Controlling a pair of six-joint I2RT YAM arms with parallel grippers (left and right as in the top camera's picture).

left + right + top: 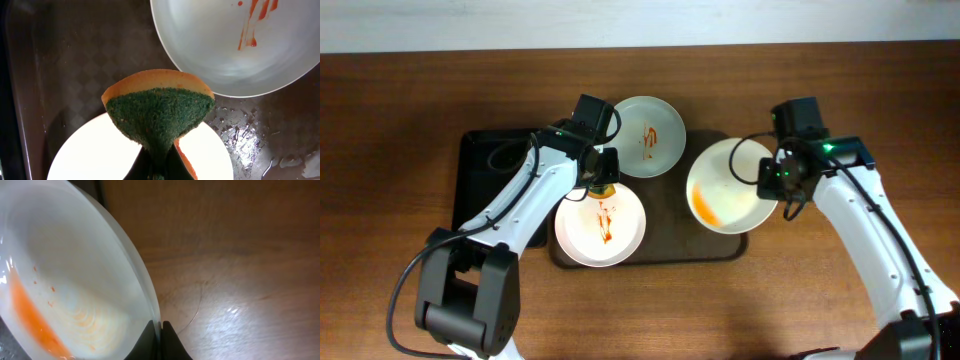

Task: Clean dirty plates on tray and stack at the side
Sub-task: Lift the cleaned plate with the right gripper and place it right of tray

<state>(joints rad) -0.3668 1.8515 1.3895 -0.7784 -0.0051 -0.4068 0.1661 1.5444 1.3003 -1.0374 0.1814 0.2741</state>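
Green sponge (159,112) pinched in left gripper (160,167); right gripper (160,330) clamps orange-smeared plate (75,275) by rim.

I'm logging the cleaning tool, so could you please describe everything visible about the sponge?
The sponge is two-layered: a coarse dark-green scouring face and an orange foam backing. The left gripper pinches its lower end, so it fans out in a curve. It hangs over the far rim of the sauce-streaked near plate, above the brown tray.

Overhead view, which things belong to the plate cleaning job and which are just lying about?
Job: far plate, near plate, right plate held by right gripper, brown tray, sponge held by left gripper.
Lying about: black tray.
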